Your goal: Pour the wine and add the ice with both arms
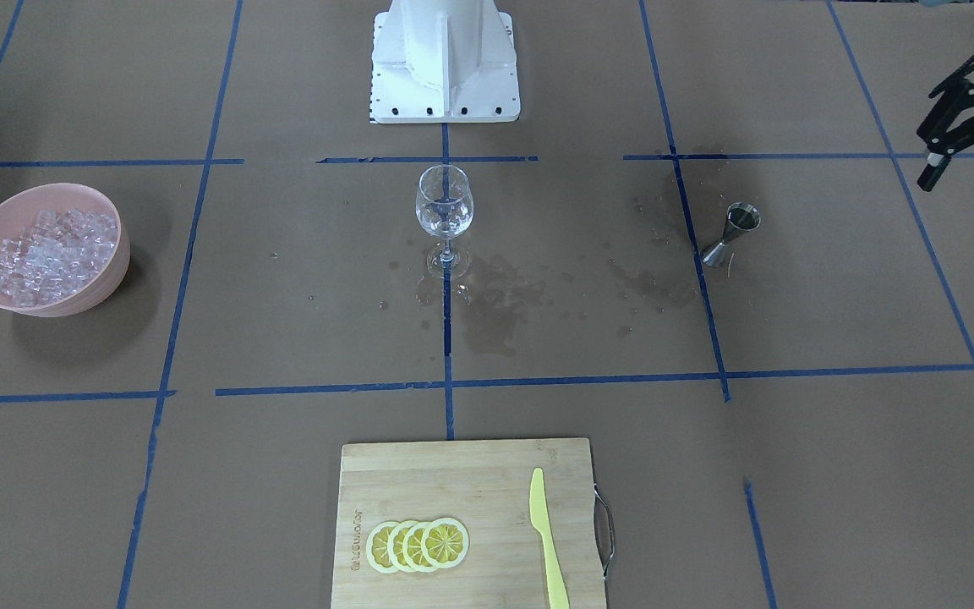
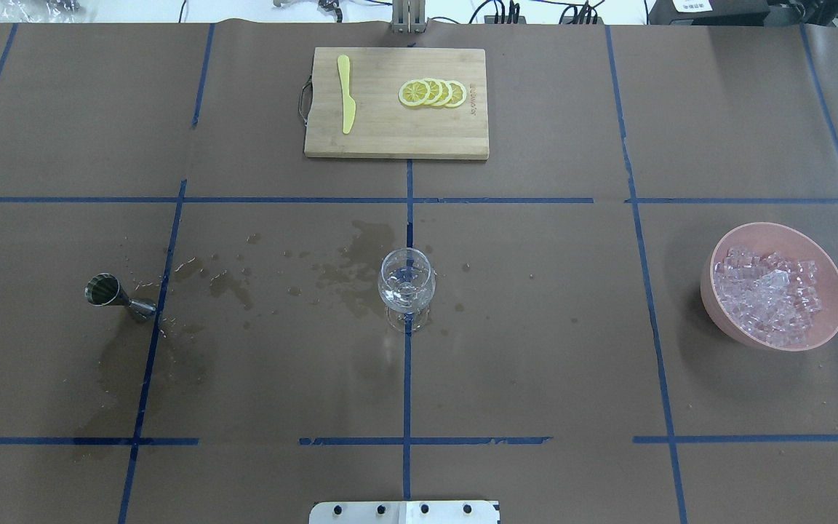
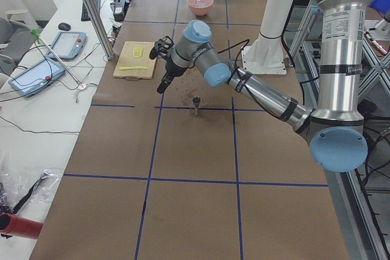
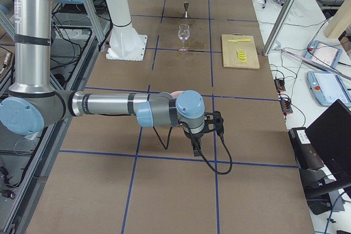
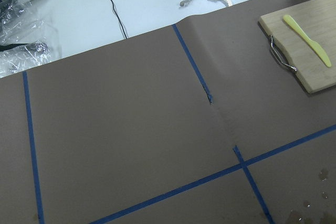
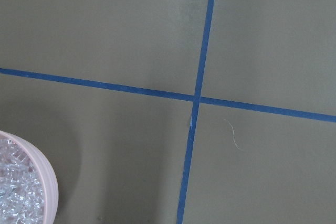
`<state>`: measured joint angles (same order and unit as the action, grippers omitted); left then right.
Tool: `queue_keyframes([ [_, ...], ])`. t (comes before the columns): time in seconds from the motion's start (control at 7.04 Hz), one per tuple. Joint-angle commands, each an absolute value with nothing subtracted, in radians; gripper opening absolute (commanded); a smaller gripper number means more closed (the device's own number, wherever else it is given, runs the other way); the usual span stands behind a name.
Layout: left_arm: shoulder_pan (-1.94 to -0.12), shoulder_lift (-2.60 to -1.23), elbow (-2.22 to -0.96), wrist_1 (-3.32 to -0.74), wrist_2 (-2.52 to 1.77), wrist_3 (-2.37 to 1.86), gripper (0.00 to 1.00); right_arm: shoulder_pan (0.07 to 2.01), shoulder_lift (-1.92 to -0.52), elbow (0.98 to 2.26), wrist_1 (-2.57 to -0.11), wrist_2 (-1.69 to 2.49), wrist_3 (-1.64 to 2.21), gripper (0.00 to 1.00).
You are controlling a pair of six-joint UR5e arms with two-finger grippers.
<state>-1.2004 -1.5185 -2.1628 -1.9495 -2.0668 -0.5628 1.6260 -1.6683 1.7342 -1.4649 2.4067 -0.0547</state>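
Ice (image 1: 46,252): heaped in pink bowl (image 1: 108,283), left edge of front-facing frame.
Wine glass (image 1: 444,203): upright, frame centre.
Left gripper (image 3: 161,83): above table, grip unclear.
Right gripper (image 4: 204,131): lower middle of right-side view, grip unclear.

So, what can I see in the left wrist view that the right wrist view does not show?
Only the left wrist view shows a corner of the cutting board with the yellow knife on it, a black cable on the white surface beyond, and wet spots. Only the right wrist view shows the pink bowl holding ice. Both show the brown table cover crossed by blue tape lines.
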Motion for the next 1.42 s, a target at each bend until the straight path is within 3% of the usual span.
queue_keyframes([
  [0.0, -1.036, -1.438, -2.267, -1.966, -1.932, -0.818, 1.0, 1.625, -1.672, 1.735, -1.462, 2.405, -0.054, 1.0],
  [0.28, -0.814, -1.233, -2.295, -2.229, -1.707, -1.085, 1.0, 1.626, -1.699, 1.729, -1.459, 2.408, -0.04, 1.0],
  [0.43, -0.739, -1.194, -2.298, -2.273, -1.621, -1.153, 1.0, 1.625, -1.703, 1.724, -1.459, 2.405, -0.04, 1.0],
  [0.99, -0.305, -1.092, -2.304, -2.266, -1.155, -1.462, 1.0, 1.624, -1.694, 1.723, -1.448, 2.416, 0.032, 1.0],
  [1.28, -0.101, -1.098, -2.303, -2.109, -0.9, -1.672, 1.0, 1.624, -1.69, 1.727, -1.45, 2.424, 0.032, 1.0],
])
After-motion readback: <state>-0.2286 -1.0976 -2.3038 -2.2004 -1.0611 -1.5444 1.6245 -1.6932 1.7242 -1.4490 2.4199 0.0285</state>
